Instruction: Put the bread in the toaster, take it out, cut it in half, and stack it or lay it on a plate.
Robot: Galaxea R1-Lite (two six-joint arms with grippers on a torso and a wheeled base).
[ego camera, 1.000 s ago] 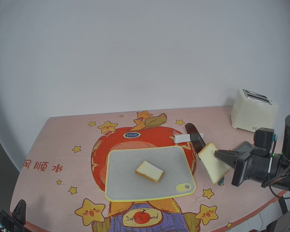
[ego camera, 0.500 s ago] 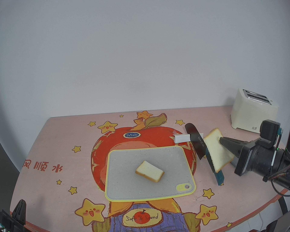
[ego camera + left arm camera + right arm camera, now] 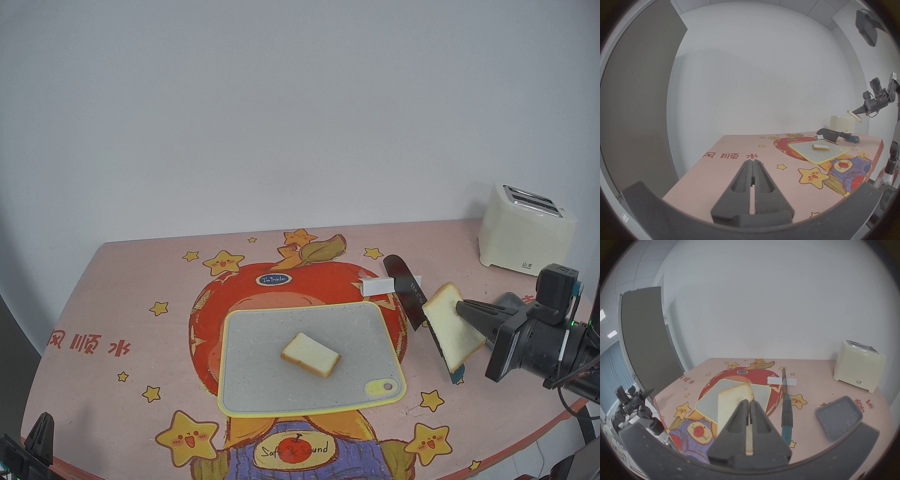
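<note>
I see one table (image 3: 125,300) with one board (image 3: 262,375) flat at its middle, ready for cutting. One toaster (image 3: 525,234) stands at the far right, slots up, handy to my right arm. One grey tray (image 3: 839,418) lies near it; I take it for the plate. One knife (image 3: 406,290) lies right of the board, blade across a white rest (image 3: 378,285). There are two breads. A slice (image 3: 450,325) is clamped in the right gripper (image 3: 465,307), raised over the knife — on edge, I judge, for the slot. A smaller piece (image 3: 310,354) is on the board. The left gripper (image 3: 753,162) is closed, empty and parked low.
</note>
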